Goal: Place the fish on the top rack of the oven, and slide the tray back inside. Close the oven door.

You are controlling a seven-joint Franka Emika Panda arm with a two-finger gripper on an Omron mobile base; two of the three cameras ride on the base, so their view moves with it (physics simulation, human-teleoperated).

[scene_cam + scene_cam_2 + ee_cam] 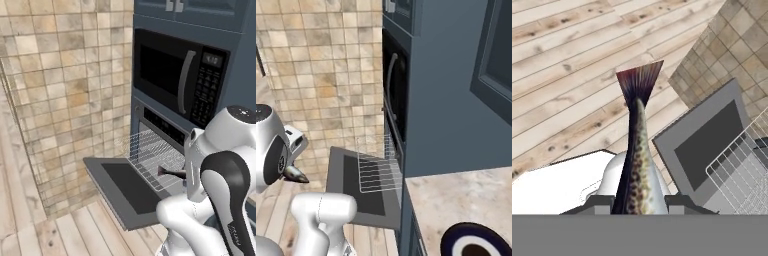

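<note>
Now the gripper [639, 202] is clamped tight on the fish [637, 160], tail pointing away. Nearby, the oven door [125, 192] hangs open with the top rack [152, 155] pulled out above it.

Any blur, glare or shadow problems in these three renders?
Left base view: soft and low-resolution, top rack wires faint against the tiles. Right base view: even light, no glare on the oven door glass. Hand view: fish sharp, with no cast shadows.
</note>
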